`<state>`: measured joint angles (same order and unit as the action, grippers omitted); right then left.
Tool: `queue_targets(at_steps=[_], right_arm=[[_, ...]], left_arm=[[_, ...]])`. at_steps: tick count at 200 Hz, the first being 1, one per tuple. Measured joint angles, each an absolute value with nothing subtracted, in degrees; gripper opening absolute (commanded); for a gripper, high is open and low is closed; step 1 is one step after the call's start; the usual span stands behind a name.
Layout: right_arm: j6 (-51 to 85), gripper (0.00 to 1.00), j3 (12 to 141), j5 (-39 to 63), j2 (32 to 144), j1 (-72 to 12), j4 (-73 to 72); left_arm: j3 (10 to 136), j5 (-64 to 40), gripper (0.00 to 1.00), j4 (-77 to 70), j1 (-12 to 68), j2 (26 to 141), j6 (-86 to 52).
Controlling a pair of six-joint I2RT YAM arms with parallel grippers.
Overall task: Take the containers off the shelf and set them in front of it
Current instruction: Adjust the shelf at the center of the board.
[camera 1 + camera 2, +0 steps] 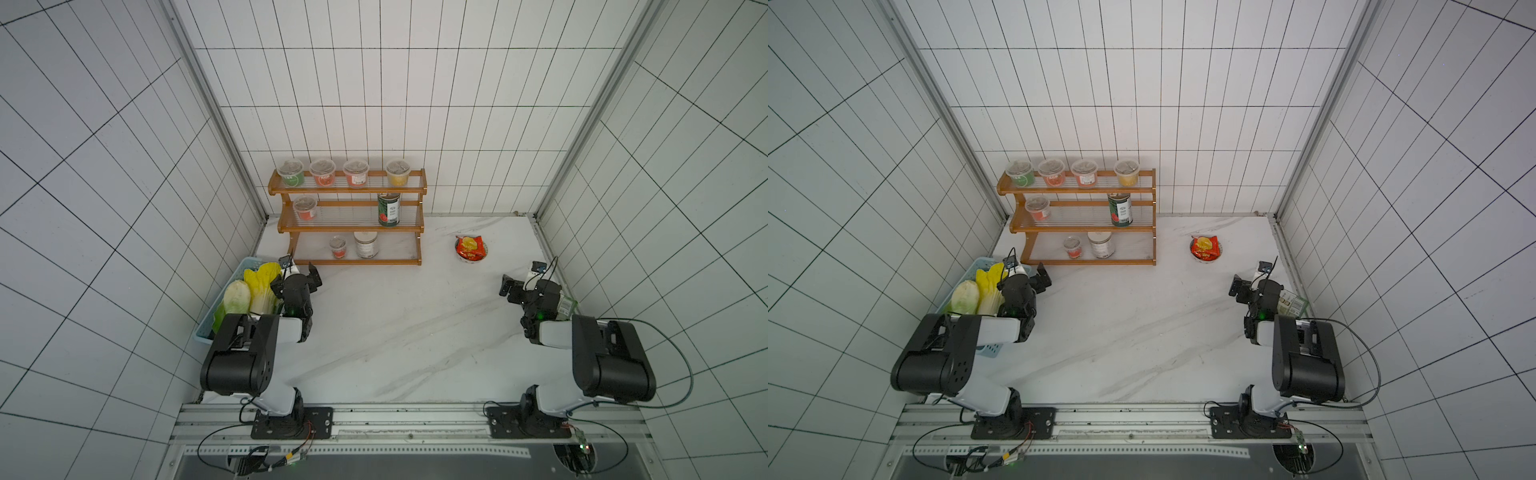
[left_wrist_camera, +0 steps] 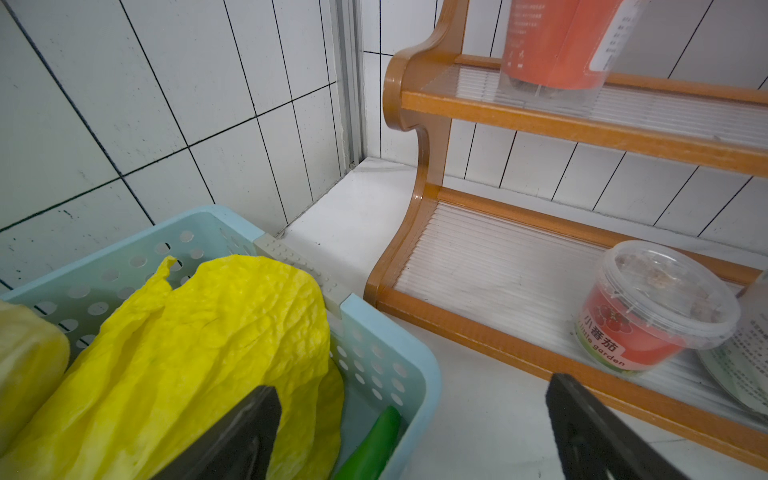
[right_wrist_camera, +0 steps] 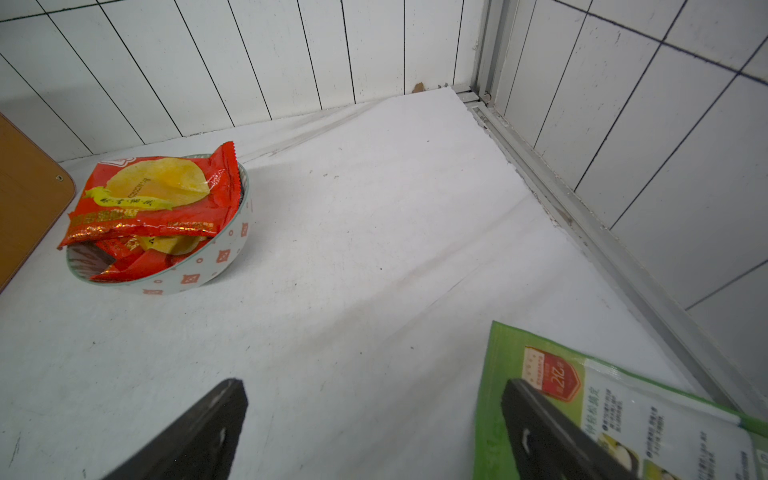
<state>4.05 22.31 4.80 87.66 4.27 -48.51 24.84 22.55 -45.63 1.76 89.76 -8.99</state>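
— How far along is the job?

— Not begun, I'd say. All eight containers sit on the shelf (image 1: 351, 228), and the table (image 1: 395, 316) in front of it holds none of them.

— Where exactly are they?

— On the top tier, in a row, there's a green cup (image 1: 291, 172), two red cups (image 1: 322, 171) and a yellow cup (image 1: 398, 172). The middle tier has a lone red cup (image 1: 305, 208) near the left end and the tin can (image 1: 389, 209) toward the right. On the bottom tier a small red cup (image 2: 648, 307) stands just beside the jar (image 1: 366, 244).

— And the grippers?

— The left gripper (image 2: 411, 395) is spread wide and empty, hanging between the basket (image 2: 374, 320) and the shelf's lower left end. The right gripper (image 3: 374, 386) is also gaping with nothing in it. It is well apart from the shelf, with the bowl (image 3: 216, 266) ahead of it. One of its fingers hangs over a green packet (image 3: 519, 353), but I can't tell whether it touches.

— What are the things made of?

— The shelf is glossy orange-brown wood with curved side pieces and clear ribbed slats. The cups are thin see-through plastic, tapered, with snap-on lids and printed bands. The can is a straight cylinder with a green and red label. The jar is clear with a white lid. The table is matte white with grey veining.
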Motion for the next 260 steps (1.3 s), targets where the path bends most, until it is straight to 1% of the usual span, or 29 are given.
queue_targets(at_steps=[32, 36, 51, 86, 118, 149, 175, 203, 227, 260], right_arm=[[4.08, 0.99, 22.33, 4.23, 87.64, 4.27, -48.21], [4.08, 0.99, 22.35, 4.12, 87.59, 4.27, -48.05], [4.01, 0.99, 22.98, 3.73, 86.08, 4.19, -44.93], [3.46, 0.99, 26.48, 3.73, 76.93, 3.70, -35.77], [4.73, 0.99, 31.92, 5.89, 71.29, 2.20, -29.08], [6.09, 0.99, 38.94, 8.54, 70.74, -3.25, -21.82], [8.19, 0.99, 44.97, 9.17, 71.11, -9.69, -15.92], [10.76, 0.99, 53.17, 8.88, 74.48, -16.51, -11.94], [12.27, 1.00, 59.18, 7.92, 78.39, -21.19, -9.76], [14.00, 1.00, 64.53, 6.61, 84.33, -25.87, -8.45]], left_arm=[[24.84, 22.52, 0.99, -45.65, 1.83, 89.76, -8.75], [24.84, 22.52, 0.97, -45.63, 1.87, 89.76, -8.62], [24.97, 22.87, 0.98, -44.51, 2.44, 88.82, -7.60], [30.68, 22.65, 0.98, -28.71, 2.96, 78.24, -9.13], [39.35, 16.75, 0.98, -15.14, -1.72, 70.04, -12.29], [45.74, 7.25, 0.99, -3.64, -9.47, 68.01, -13.13], [53.47, 0.05, 0.97, 5.32, -14.41, 70.65, -10.96], [63.51, -6.61, 0.94, 11.49, -17.91, 78.28, -8.95], [70.43, -9.28, 0.93, 15.20, -18.81, 85.36, -7.31], [75.99, -12.60, 0.88, 17.98, -18.87, 93.08, -5.69]])
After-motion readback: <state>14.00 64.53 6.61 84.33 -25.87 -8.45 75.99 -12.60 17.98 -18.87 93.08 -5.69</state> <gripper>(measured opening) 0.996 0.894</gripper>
